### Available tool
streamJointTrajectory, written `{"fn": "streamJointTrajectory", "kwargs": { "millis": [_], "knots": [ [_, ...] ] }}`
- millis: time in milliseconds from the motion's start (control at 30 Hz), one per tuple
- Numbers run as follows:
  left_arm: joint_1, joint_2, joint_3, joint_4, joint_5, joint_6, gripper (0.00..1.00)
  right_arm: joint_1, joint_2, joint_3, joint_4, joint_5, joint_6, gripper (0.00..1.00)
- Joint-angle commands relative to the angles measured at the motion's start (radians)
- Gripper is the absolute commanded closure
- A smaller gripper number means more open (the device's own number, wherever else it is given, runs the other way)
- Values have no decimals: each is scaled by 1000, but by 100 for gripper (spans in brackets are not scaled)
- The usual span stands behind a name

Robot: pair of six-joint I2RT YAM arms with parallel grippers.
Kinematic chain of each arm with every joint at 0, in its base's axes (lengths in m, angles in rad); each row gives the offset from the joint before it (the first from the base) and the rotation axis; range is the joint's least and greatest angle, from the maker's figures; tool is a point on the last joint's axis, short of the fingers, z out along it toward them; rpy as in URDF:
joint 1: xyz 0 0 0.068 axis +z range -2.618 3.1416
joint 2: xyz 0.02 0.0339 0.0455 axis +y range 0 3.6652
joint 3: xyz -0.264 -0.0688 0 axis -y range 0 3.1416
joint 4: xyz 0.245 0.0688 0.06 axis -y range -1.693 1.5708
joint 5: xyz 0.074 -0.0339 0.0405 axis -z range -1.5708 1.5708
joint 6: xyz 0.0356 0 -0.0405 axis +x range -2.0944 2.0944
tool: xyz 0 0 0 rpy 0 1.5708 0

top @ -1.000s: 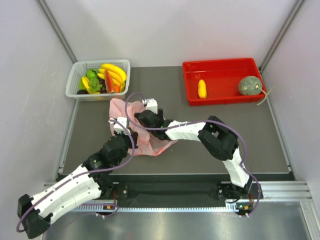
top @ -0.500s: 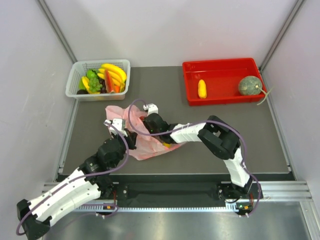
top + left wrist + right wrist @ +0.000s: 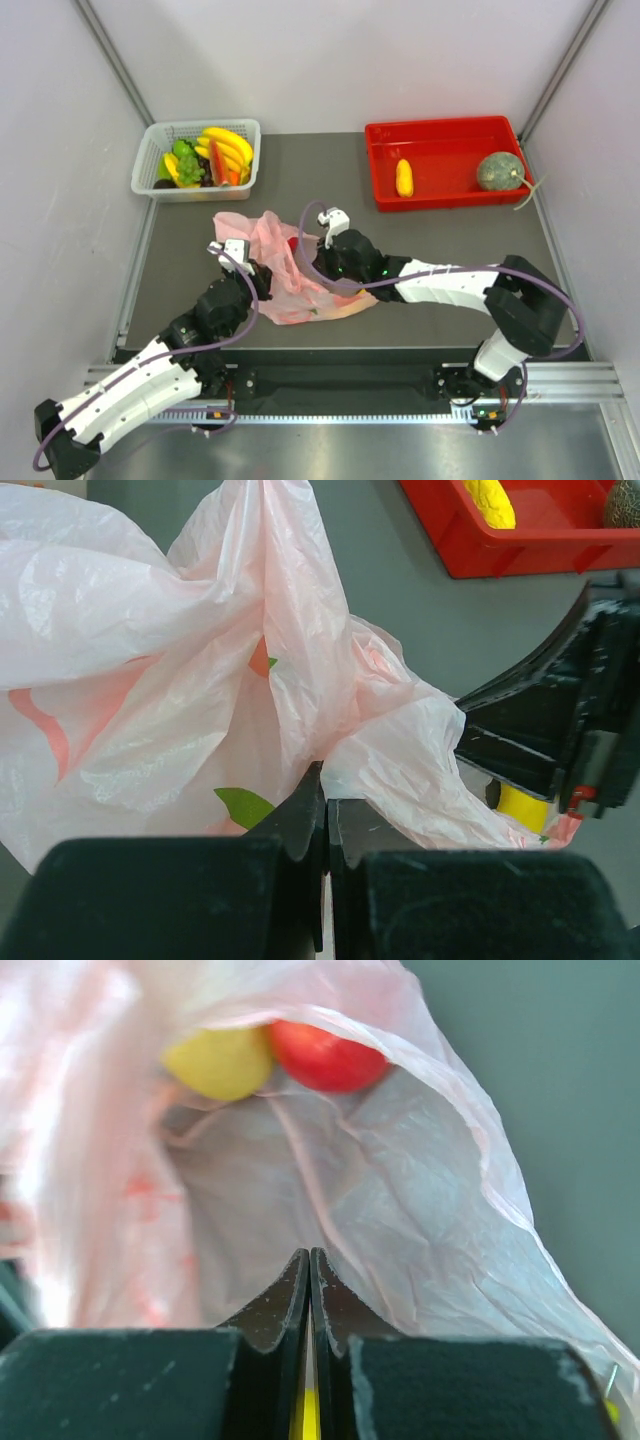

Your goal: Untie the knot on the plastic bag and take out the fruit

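Note:
The pink plastic bag [image 3: 285,275] lies crumpled on the dark mat between both arms, its mouth open toward the right gripper. My left gripper [image 3: 325,782] is shut on a fold of the bag's film [image 3: 300,660] at its near left side [image 3: 262,274]. My right gripper [image 3: 308,1256] is shut at the bag's mouth [image 3: 312,265], tips against the film; I cannot tell whether film is pinched. Inside the bag lie a red fruit [image 3: 325,1057] and a pale yellow fruit [image 3: 218,1060]. A small yellow fruit [image 3: 522,806] sits under the right gripper. No knot shows.
A red tray [image 3: 440,130] at the back right holds a yellow fruit [image 3: 404,177] and a green melon [image 3: 499,171]. A white basket [image 3: 150,150] at the back left is heaped with bananas, grapes and red-orange slices. Grey walls close in three sides.
My right gripper went from open to shut, and its arm stretched out to the right. The bag spread wider across the mat. My left gripper stayed shut.

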Motion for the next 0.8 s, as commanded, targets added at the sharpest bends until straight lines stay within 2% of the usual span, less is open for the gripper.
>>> {"fn": "streamJointTrajectory", "kwargs": {
  "millis": [0, 33, 100, 167, 233, 400, 600, 767],
  "knots": [
    [-2, 4, -7, 35, 0, -2, 100, -3, -39, 19, -94, -70, -48, 98],
    [-2, 7, -9, 36, 8, -4, 100, 0, -31, 36, -181, -75, -67, 94],
    [-2, 14, -9, 36, 31, -8, 100, -2, -14, 64, -243, -101, -90, 70],
    [-2, 17, -10, 39, 48, -17, 100, -2, -14, 75, -315, -107, -108, 55],
    [-2, 17, -13, 53, 65, -17, 100, -2, -14, 87, -369, -109, -137, 52],
    [0, 33, -12, 73, 79, -16, 100, 24, -69, 90, -534, -201, -202, 55],
    [-2, 31, -18, 87, 85, -13, 100, 125, -79, 108, -728, -141, -239, 40],
    [-2, 5, -33, 79, 85, -17, 100, 217, -100, 107, -751, -23, -200, 31]
  ]
}}
